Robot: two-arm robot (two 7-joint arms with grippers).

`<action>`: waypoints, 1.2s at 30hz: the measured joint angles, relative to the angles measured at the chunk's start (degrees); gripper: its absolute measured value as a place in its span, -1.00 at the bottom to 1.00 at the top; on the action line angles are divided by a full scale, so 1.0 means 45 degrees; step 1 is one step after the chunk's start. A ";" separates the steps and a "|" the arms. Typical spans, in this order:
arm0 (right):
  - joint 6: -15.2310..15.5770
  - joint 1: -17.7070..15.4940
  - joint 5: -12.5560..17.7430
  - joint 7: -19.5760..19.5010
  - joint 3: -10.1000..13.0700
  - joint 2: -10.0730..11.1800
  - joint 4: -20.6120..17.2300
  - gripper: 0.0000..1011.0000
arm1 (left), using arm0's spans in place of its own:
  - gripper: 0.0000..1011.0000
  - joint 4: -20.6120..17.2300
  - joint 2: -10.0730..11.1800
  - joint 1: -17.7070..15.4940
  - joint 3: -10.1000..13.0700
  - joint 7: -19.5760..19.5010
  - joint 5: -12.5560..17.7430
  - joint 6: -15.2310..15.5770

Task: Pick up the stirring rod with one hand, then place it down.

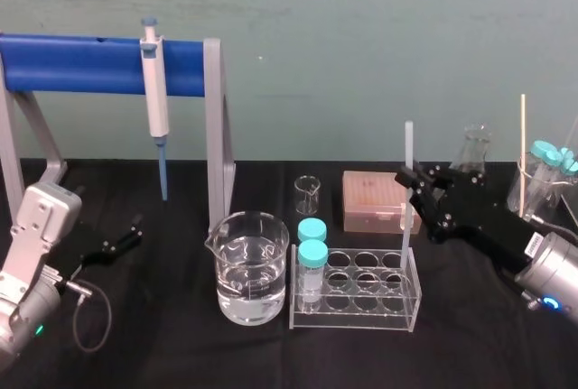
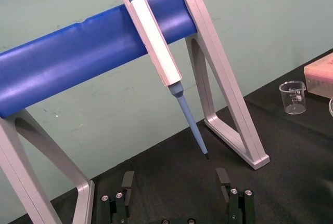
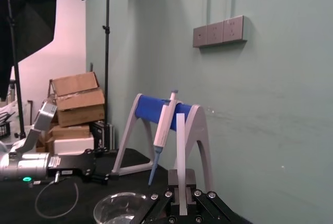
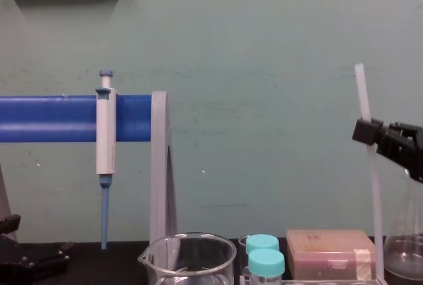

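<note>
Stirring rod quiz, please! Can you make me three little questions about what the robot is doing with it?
1. True or false: the black right gripper is shut on the long, thin, translucent-white stirring rod.
2. The rod is: A lying flat; B nearly upright; C inside the glass beaker.
3. Fill in: the black left gripper, parked at the left on the black table, has its fingers ____.
Key: 1 true; 2 B; 3 open.

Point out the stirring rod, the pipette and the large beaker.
stirring rod [image 1: 408,145]: head view, upper shaft.
pipette [image 1: 156,91]: head view, white body.
large beaker [image 1: 250,272]: head view, front glass wall.
</note>
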 joint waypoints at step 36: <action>-0.0196 0.0658 -0.0281 0.0058 -0.0877 -0.0484 0.2264 -0.87 | 0.98 0.0000 0.0000 0.0000 0.0000 0.0000 0.0000 0.0000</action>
